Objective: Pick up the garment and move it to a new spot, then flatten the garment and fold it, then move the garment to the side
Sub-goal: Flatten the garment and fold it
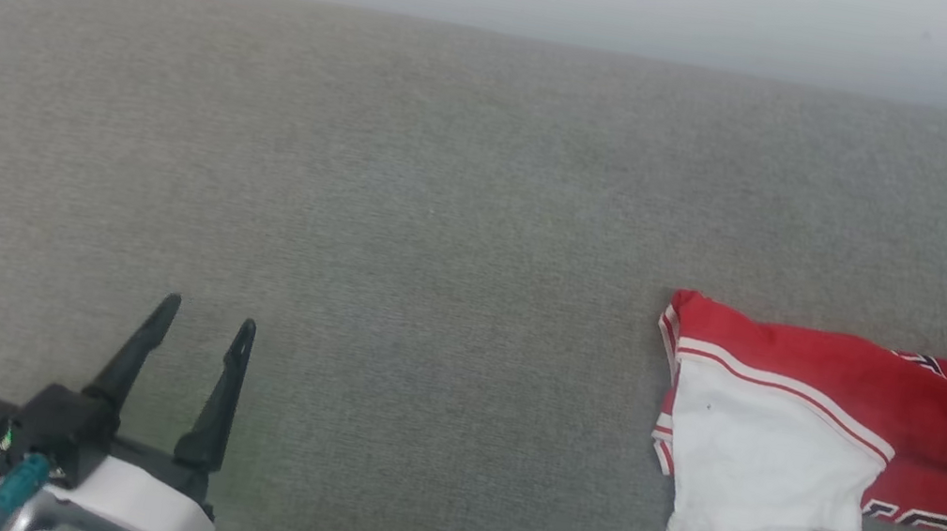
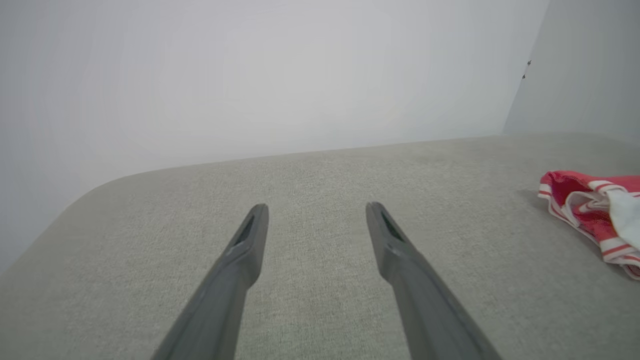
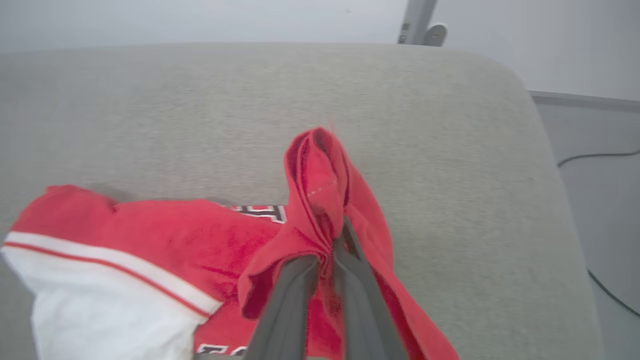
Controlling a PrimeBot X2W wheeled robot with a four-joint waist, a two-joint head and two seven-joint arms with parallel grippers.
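Clamped in the shut jaws of the right gripper [image 3: 327,245] is a bunched red fold of the garment [image 3: 165,235], raised above the rest. The rest lies crumpled toward the right end of the grey upholstered cushion [image 1: 445,204], one white sleeve and its striped trim facing up. Well apart, at the near-left part, the left gripper [image 1: 207,316] has its jaws spread wide, holding nothing. Beyond the cushion's far edge stands a pale wall [image 2: 250,75], and a dark cable [image 3: 595,155] lies on the floor to the right.

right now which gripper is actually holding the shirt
The right gripper: it is shut on a bunched red fold of the garment. The left gripper is open over the bare grey cushion, apart from the garment.
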